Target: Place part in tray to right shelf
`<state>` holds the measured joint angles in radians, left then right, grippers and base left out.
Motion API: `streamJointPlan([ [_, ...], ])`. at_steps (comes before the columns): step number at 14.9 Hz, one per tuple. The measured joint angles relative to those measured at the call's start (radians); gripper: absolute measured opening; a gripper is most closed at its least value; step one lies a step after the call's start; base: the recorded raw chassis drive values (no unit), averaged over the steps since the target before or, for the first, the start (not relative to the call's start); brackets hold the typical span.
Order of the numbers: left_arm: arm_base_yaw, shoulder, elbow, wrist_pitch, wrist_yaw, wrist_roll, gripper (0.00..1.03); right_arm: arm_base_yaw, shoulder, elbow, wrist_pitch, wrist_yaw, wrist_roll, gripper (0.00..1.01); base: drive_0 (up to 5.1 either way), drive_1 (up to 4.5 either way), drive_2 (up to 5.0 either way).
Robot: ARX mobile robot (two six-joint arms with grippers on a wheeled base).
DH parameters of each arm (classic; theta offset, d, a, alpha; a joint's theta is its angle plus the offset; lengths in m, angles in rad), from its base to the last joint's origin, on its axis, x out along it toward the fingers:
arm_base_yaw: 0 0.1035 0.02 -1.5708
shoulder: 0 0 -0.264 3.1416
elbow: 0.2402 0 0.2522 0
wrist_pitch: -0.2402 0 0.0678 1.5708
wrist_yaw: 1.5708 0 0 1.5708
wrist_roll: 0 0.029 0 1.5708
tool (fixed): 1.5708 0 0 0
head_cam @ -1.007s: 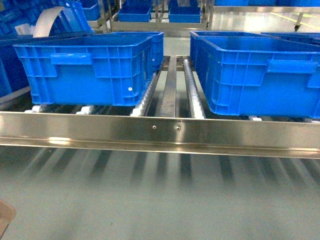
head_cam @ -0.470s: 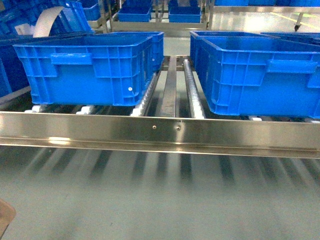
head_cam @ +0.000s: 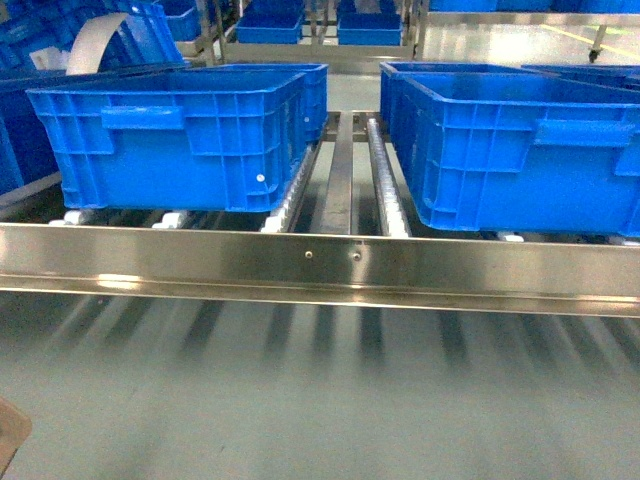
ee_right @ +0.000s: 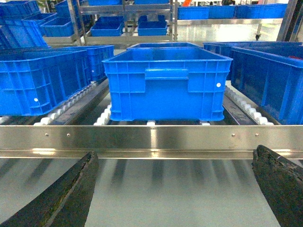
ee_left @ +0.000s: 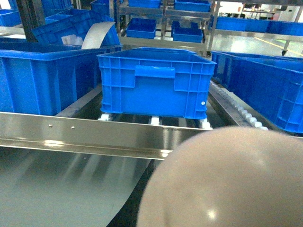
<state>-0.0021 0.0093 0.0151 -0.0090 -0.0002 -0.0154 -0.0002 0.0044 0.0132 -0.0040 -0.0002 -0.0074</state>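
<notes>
The tray [ee_left: 227, 184] is a cream-beige glossy curved surface that fills the lower right of the left wrist view, close to the camera. My left gripper [ee_left: 161, 203] is shut on it. Only a dark finger [ee_left: 132, 203] shows along the tray's left edge. In the head view a corner of the tray [head_cam: 10, 440] pokes in at the bottom left. The part is hidden. The right shelf [head_cam: 320, 265] faces me with its shiny steel front rail. My right gripper [ee_right: 175, 153] is open below that rail, fingers wide apart with nothing between them.
Large blue crates [head_cam: 175, 135] [head_cam: 520, 145] stand on the shelf's white roller tracks [head_cam: 385, 180], with gaps between them. More blue crates [ee_right: 120, 26] fill the racks behind. Grey floor [head_cam: 320, 400] lies below the rail.
</notes>
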Motion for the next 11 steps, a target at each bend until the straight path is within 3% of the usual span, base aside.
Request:
streamJointPlan([
  [11,0.000,0.000,0.000,0.000,0.000,0.000,0.12,0.000,0.000,0.000,0.000,0.000,0.000,0.98,0.0,0.00,0.0],
])
